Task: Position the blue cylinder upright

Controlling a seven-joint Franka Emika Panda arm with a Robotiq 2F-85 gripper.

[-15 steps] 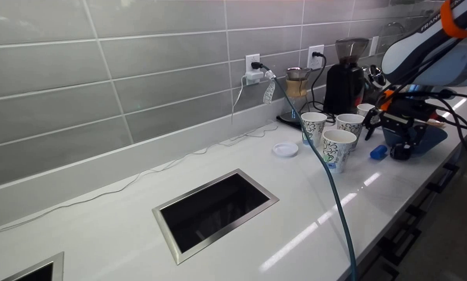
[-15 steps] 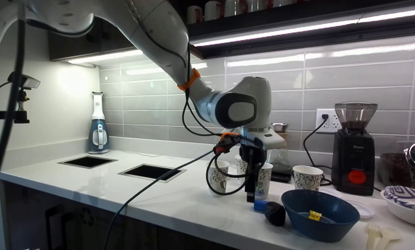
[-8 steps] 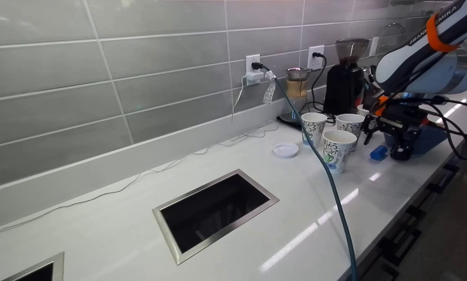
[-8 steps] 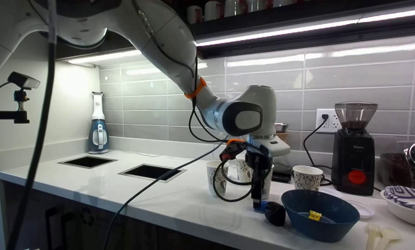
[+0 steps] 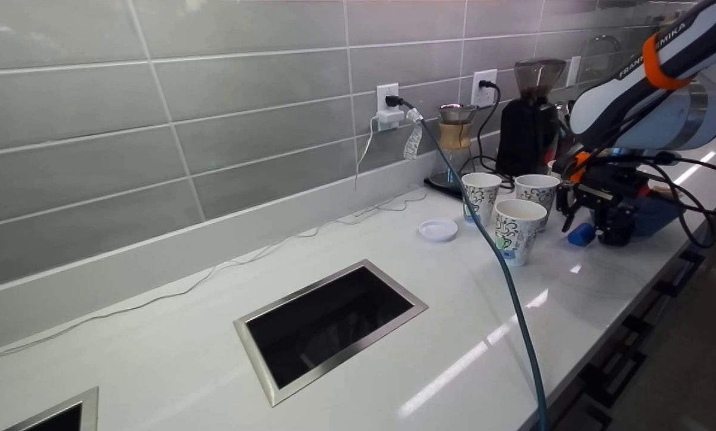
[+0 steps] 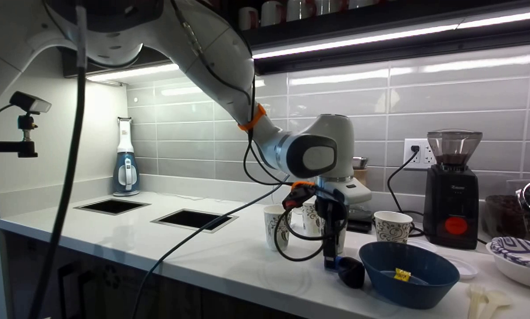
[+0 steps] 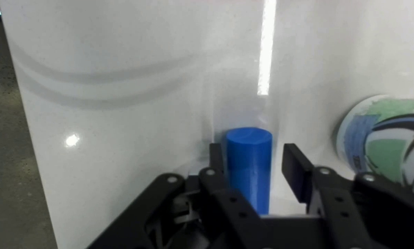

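Note:
The blue cylinder lies on its side on the white counter in an exterior view. In the wrist view the blue cylinder runs lengthwise between the fingers of my gripper, its round end towards the top of the picture. A clear gap shows between it and the right-hand finger; the left-hand finger is close to its other side, touching or not I cannot tell. So the jaws stand part-way open around it. In an exterior view the gripper hides most of the cylinder.
A dark rounded object sits beside the cylinder, and a dark-blue bowl stands past it. Patterned paper cups are close by, one also near the fingers in the wrist view. A cable hangs across the counter.
My gripper has come down over the cylinder, and its fingers have drawn closer together around it. The cylinder lies in about the same place.

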